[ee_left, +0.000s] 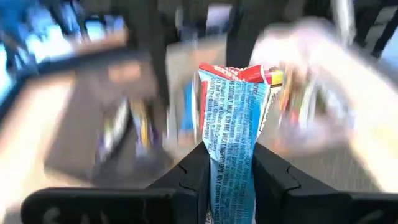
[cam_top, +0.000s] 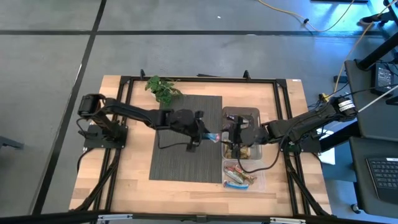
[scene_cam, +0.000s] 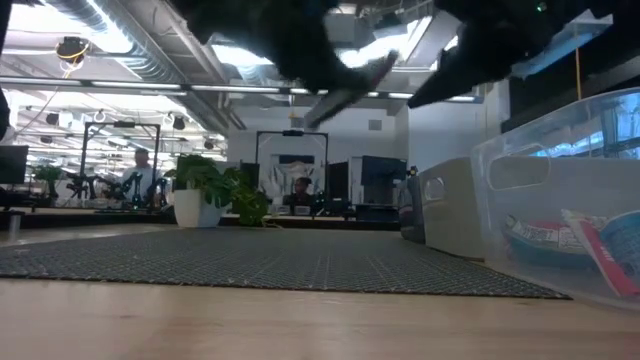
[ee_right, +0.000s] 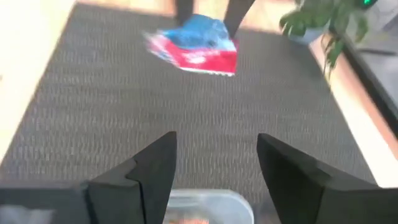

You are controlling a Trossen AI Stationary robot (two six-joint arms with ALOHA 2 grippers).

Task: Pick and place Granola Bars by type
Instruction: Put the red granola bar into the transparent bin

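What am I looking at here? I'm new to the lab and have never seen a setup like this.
These are four camera views of one two-armed robot at a wooden table. One looks straight down, one sits at table height, and one rides on each wrist. The left gripper is shut on a blue, white and red wrapped granola bar, held above the dark woven mat. The right gripper is open, over clear plastic bins holding more bars. A green leafy plant in a white pot stands at the mat's far corner.
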